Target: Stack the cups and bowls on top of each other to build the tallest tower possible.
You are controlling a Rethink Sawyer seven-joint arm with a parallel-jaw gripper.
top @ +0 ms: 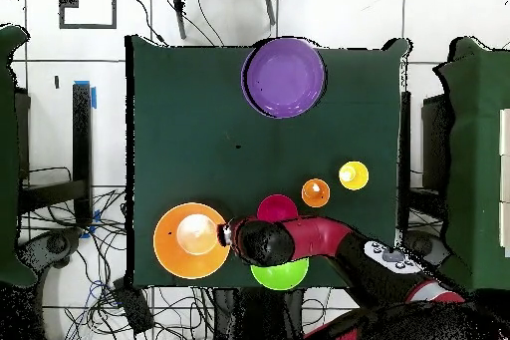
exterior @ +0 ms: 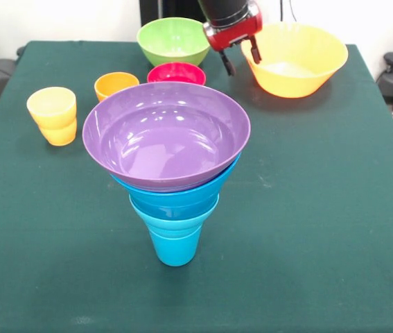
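On the green desk (exterior: pixel 321 208) the tower (exterior: pixel 172 173) stands near the front, a little left of centre: a blue cup (exterior: pixel 175 246) at the base, two blue bowls (exterior: pixel 182 198) nested above it, and a wide purple bowl (exterior: pixel 166 135) on top. The yellow-orange bowl (exterior: pixel 294 59) sits apart at the far right. The claw (exterior: pixel 240 55) hangs just beside that bowl's left rim, its two dark fingers spread apart and holding nothing. Far back, left of the claw, lies the green bowl (exterior: pixel 173 40), with the red bowl (exterior: pixel 176 73) in front of it. The orange cup (exterior: pixel 116 84) and yellow cup (exterior: pixel 53 114) stand at the left.
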